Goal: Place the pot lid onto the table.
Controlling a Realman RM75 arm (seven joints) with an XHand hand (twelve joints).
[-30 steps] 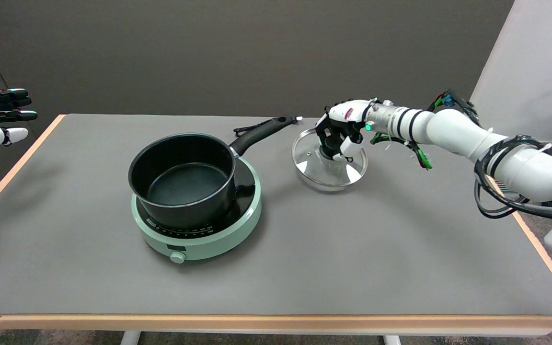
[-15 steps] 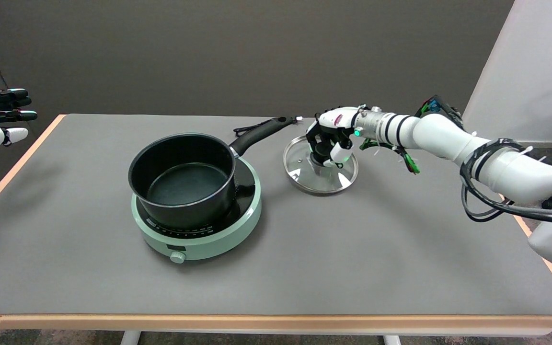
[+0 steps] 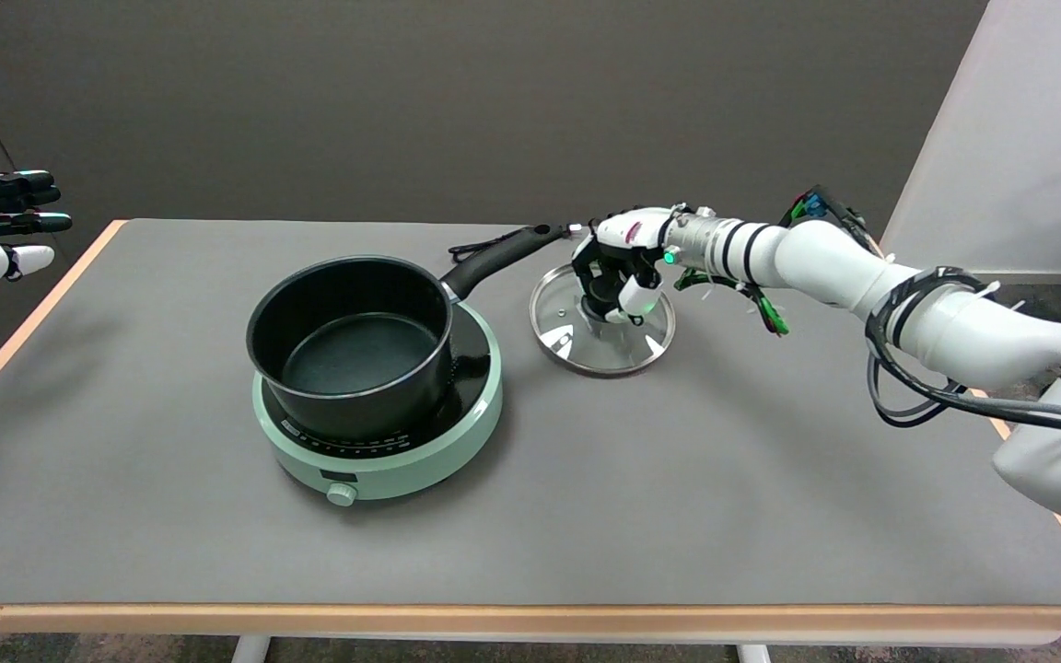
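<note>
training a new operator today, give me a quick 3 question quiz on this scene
1. True or false: the lid sits on the pot.
2. What does the right hand hold? A) the pot's handle B) the lid's knob C) nothing
3. Fill in: the pot stands on a pale green ____.

Key:
1. False; the lid is off the pot, to its right, low over or on the table.
2. B
3. Cooker
</note>
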